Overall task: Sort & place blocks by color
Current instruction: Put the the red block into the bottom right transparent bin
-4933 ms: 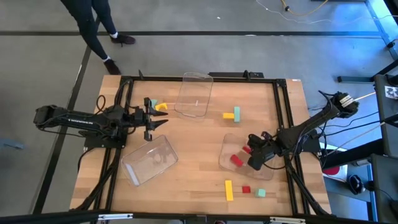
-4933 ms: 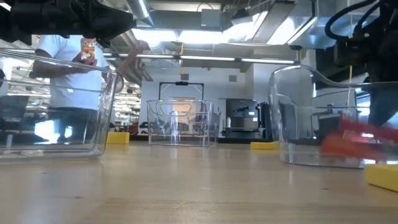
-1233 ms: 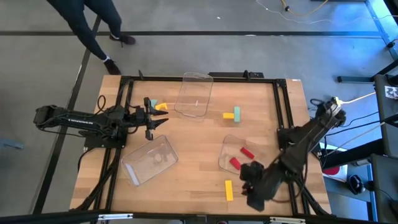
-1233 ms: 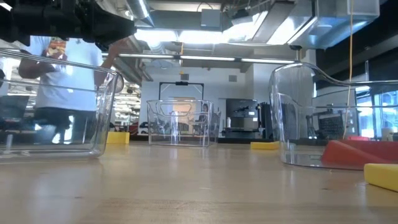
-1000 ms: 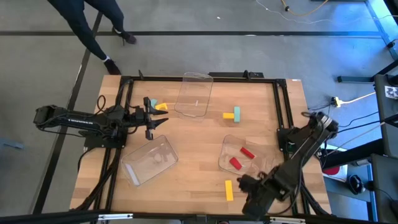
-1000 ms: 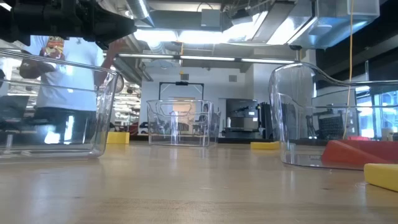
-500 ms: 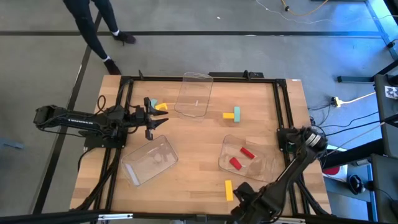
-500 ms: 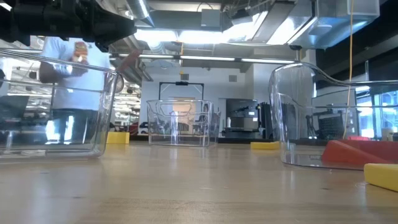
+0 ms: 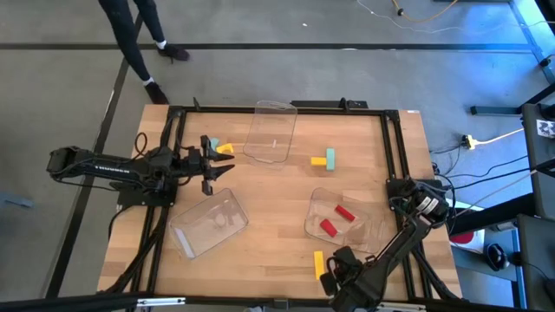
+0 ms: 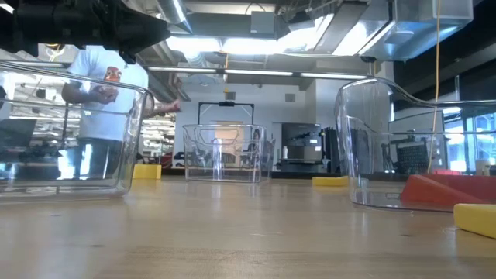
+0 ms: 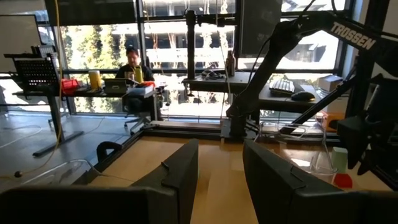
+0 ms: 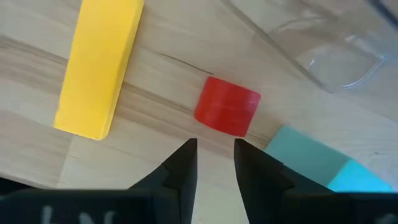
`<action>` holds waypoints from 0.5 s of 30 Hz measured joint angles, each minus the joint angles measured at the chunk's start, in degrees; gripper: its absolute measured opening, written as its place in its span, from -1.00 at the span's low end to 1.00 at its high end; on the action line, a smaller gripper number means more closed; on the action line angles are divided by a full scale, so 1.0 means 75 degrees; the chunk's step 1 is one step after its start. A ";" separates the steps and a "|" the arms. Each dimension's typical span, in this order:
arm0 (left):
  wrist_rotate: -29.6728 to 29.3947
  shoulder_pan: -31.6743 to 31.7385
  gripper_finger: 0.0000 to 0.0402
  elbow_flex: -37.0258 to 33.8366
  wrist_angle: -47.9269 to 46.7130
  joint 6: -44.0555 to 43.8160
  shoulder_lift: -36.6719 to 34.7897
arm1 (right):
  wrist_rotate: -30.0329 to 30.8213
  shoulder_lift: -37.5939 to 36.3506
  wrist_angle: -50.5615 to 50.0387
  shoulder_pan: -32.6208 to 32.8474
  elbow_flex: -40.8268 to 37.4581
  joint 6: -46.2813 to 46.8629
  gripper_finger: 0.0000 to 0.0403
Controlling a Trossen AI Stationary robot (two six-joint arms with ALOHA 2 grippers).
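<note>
In the high view the right gripper [image 9: 340, 279] lies at the table's near edge, and the red cube [image 12: 227, 109] and mint block [image 12: 317, 160] are hidden beneath the arm — both are seen only in the left wrist view and the right wrist view, where the mint block is cut off by the picture's edge. The yellow bar [image 9: 318, 263] is partly covered from above. In the low view a yellow block [image 10: 476, 218] is cropped at the right border. The person [image 9: 134, 30] is cut off above the legs.
</note>
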 joint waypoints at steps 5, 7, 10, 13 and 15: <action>0.0009 0.0000 -0.41 0.0000 -0.0002 -0.0024 0.0000 | 0.0016 0.0048 0.0023 0.0015 -0.0006 -0.0288 -0.47; 0.0007 0.0000 -0.41 0.0000 -0.0006 -0.0029 0.0000 | 0.0011 0.0045 0.0020 0.0017 -0.0006 -0.0439 -0.47; 0.0008 0.0000 -0.41 0.0000 -0.0010 -0.0032 0.0000 | 0.0007 0.0045 0.0018 0.0017 -0.0006 -0.0457 -0.47; 0.0010 0.0000 -0.41 0.0000 -0.0012 -0.0035 0.0000 | 0.0005 0.0045 -0.0011 0.0017 -0.0006 -0.0442 -0.45; 0.0008 0.0000 -0.41 0.0000 -0.0015 -0.0029 0.0001 | 0.0005 0.0045 -0.0044 0.0017 -0.0006 -0.0431 -0.38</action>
